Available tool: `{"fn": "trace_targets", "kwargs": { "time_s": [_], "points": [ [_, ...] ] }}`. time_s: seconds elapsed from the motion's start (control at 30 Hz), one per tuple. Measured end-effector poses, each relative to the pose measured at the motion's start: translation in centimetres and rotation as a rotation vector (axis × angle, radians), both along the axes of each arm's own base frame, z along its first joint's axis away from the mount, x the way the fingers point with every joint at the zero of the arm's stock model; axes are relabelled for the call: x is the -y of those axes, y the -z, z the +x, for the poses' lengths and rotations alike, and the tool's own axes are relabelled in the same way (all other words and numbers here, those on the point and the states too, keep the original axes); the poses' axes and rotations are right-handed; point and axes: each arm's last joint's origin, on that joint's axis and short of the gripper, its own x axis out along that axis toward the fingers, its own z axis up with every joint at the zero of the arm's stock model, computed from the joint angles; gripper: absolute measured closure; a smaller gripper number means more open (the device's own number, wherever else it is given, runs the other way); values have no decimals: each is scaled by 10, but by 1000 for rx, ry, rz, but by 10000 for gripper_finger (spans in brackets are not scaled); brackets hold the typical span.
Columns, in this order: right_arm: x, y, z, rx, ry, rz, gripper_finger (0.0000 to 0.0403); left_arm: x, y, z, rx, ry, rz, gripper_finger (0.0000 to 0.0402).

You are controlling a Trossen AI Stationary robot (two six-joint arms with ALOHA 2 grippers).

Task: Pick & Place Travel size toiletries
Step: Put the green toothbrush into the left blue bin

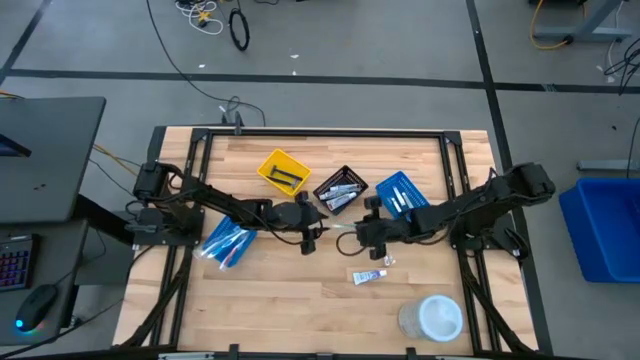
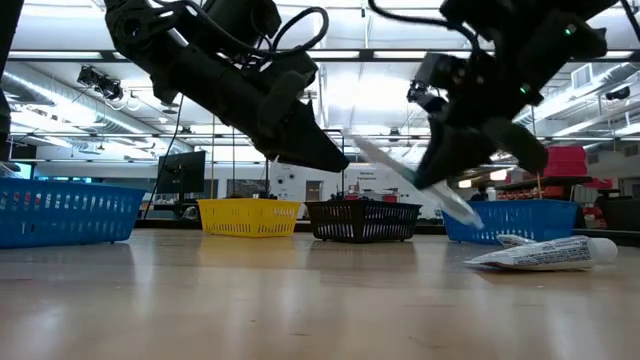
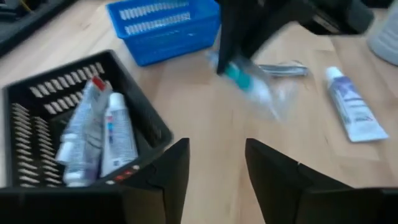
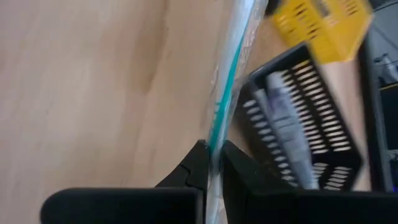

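Observation:
A slim toothbrush with a teal stem in a clear wrapper (image 3: 249,86) hangs in the air between my two grippers above the table's middle. My right gripper (image 1: 360,232) is shut on it. My left gripper (image 1: 312,238) is open just to its left, and its fingers (image 3: 171,171) point at the toothbrush without touching it. A white-and-blue tube (image 1: 368,276) lies flat on the wood near the right gripper, with a small grey wrapped item (image 3: 283,70) beside it. More tubes (image 3: 93,134) lie in the black bin. My right gripper (image 4: 211,154) pinches the wrapped toothbrush's stem (image 4: 217,127) between its two fingers. The longer part runs out ahead of the fingers, and a short wrapper end (image 2: 462,212) sticks out behind. The fingers come from the table's right, slanting down. The toothbrush (image 2: 385,160) is lifted clear and tilted.
Along the far side stand a yellow bin (image 1: 284,171), a black bin (image 1: 340,190) and a blue bin (image 1: 402,193). A second blue bin (image 1: 228,243) sits under the left arm. A round white tub (image 1: 432,318) stands at the near right. Bare wood lies at the near middle.

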Motion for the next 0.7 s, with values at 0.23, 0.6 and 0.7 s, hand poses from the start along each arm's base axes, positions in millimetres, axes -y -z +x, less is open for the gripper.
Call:
{"fn": "trace_targets", "kwargs": {
  "time_s": [0.23,0.6,0.7],
  "points": [
    [-2,21,7,-69,-49,-52,378,2,-7,3,80,29,-28,223],
    [2,27,17,-16,-22,-37,378,3,-1,1,16,62,-60,223],
    [1,23,22,52,-21,-23,378,3,-1,1,11,65,-55,223]
  ]
}}
